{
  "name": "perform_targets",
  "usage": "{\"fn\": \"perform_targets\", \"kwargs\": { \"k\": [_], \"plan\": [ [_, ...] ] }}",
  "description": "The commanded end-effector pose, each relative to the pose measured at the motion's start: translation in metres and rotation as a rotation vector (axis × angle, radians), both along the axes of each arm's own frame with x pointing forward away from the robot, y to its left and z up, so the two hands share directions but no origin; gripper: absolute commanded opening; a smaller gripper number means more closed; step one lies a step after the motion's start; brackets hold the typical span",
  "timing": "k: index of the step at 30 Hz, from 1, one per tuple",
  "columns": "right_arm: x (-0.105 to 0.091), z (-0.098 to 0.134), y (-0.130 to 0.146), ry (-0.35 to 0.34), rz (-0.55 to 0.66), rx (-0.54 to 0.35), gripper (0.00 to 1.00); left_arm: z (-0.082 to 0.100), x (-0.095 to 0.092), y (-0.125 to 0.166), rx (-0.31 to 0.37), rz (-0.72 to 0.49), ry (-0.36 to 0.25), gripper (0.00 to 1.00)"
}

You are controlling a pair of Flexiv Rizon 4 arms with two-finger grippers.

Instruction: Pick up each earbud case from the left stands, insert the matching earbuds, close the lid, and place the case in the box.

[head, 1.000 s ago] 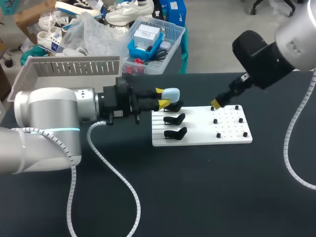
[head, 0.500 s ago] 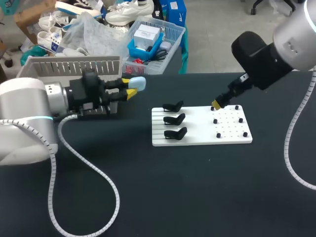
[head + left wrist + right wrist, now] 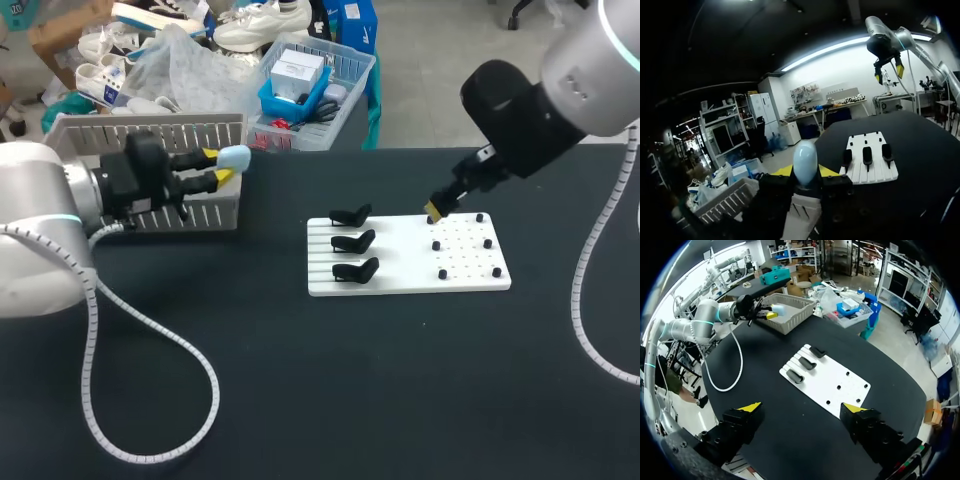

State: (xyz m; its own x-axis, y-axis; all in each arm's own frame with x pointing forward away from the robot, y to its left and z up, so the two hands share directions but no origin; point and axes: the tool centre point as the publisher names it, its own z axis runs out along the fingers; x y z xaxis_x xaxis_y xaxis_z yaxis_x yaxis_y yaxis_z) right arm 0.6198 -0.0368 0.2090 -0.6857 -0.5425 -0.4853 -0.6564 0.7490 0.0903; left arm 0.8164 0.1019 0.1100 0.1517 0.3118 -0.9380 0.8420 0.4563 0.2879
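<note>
- The left end effector [image 3: 218, 165] is seen at ten o'clock from the white board [image 3: 470, 282]. It is clamped on the pale blue earbud case [image 3: 237, 156], one yellow-tipped finger on each side.
- In the left wrist view, the earbud case [image 3: 805, 161] is held upright between the fingers [image 3: 782, 171] of the left end effector [image 3: 805, 175], its rounded end pointing out ahead of them.
- The earbud case is carried clear of the bench [image 3: 300, 400], at the three o'clock end of the white slatted box [image 3: 150, 132]. Whether it is over the inside of the box cannot be told.
- The board is laid flat mid-bench. Three black stands [image 3: 355, 241] are lined up along its nine o'clock side, and small black pegs [image 3: 437, 245] are set on its three o'clock half.
- The right end effector [image 3: 434, 211] is poised high above the board's twelve o'clock edge, near the pegs.
- In the right wrist view, the right end effector [image 3: 801, 409] is shown spread wide with nothing gripped. The board [image 3: 835, 385] and the stands [image 3: 801, 362] are seen ahead of it.
- Beyond the board in that view, the box [image 3: 790, 315] and the earbud case [image 3: 779, 310] are picked out right beside each other.
- A white coiled cable [image 3: 213, 390] is draped from the left arm across the bench, at seven o'clock from the board.
</note>
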Motion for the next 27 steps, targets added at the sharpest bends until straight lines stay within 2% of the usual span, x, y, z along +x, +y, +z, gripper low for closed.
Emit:
{"fn": "perform_targets", "kwargs": {
  "k": [1,6,14,17,19,22,24,27],
  "plan": [
    [0.000,0.001,0.004,-0.003,-0.017,-0.006,1.00,-0.006,0.020,0.007,0.012,0.024,0.002,0.00],
    [0.001,-0.002,0.001,-0.018,-0.032,0.022,1.00,-0.005,0.031,0.025,-0.001,0.066,-0.007,0.00],
    [0.002,-0.003,-0.012,-0.051,-0.021,0.093,1.00,-0.004,0.033,0.050,0.015,0.118,0.006,0.00],
    [0.004,-0.003,-0.014,-0.051,-0.028,0.089,1.00,-0.009,0.033,0.058,-0.012,0.148,0.013,0.00],
    [0.005,-0.002,-0.015,-0.050,-0.032,0.089,1.00,-0.012,0.036,0.061,-0.008,0.150,0.020,0.00],
    [0.005,0.000,-0.013,-0.051,-0.034,0.080,1.00,-0.021,0.040,0.062,-0.016,0.151,0.056,0.00],
    [0.006,0.001,-0.013,-0.050,-0.040,0.083,1.00,-0.030,0.041,0.062,0.002,0.161,0.083,0.00],
    [0.007,0.003,-0.011,-0.048,-0.041,0.074,1.00,-0.038,0.042,0.063,-0.012,0.173,0.089,0.00]
  ]
}}
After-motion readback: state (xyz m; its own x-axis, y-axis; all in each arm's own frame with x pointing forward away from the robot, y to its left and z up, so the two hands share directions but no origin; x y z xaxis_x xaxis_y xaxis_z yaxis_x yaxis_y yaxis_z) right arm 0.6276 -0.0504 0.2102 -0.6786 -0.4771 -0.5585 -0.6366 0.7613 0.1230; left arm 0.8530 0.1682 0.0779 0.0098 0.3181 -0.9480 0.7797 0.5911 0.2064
